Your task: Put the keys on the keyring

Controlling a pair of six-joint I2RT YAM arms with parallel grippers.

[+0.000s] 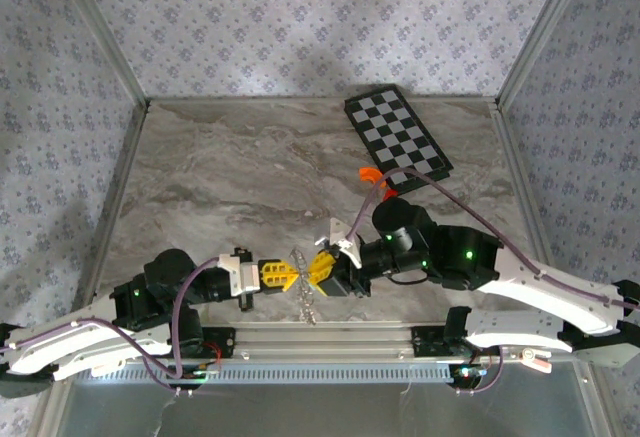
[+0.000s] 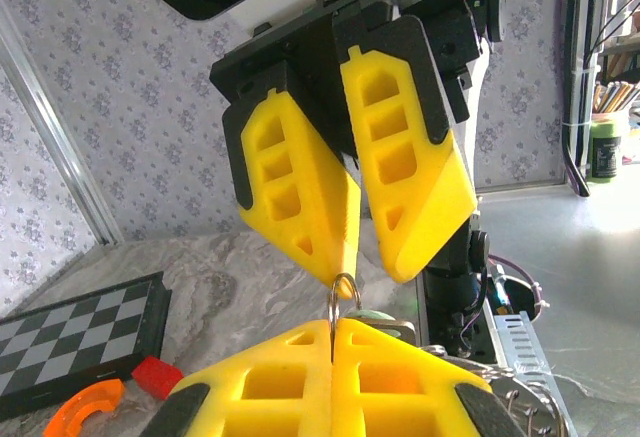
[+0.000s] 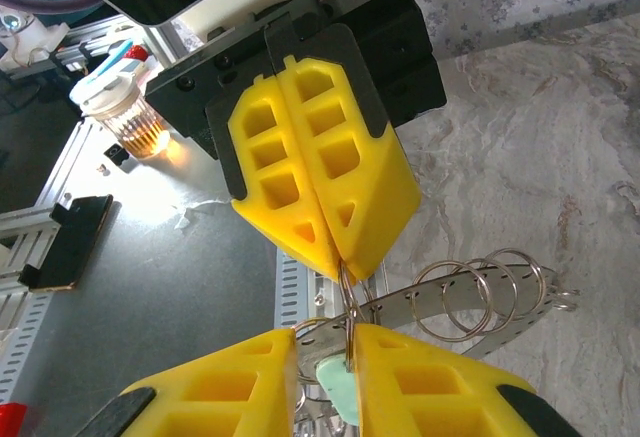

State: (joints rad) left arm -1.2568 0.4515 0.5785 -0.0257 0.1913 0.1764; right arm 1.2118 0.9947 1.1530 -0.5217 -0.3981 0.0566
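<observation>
Keys point(image 3: 338, 382), that tiny teal piece, sit between the right gripper's point(image 3: 325, 339) barely parted yellow fingers, and nose to nose the left gripper point(image 3: 345, 265) is clamped tight on the thin silvery keyring point(image 3: 346, 297), both high over the marble table point(image 1: 220, 177) by its near edge.

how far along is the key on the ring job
Done: the ring is gripped, the left gripper shut on the ring, the right gripper not yet shut on the key. In hand: key and ring meet between the grippers. Left: threading; whether it has started, I cannot tell.
</observation>
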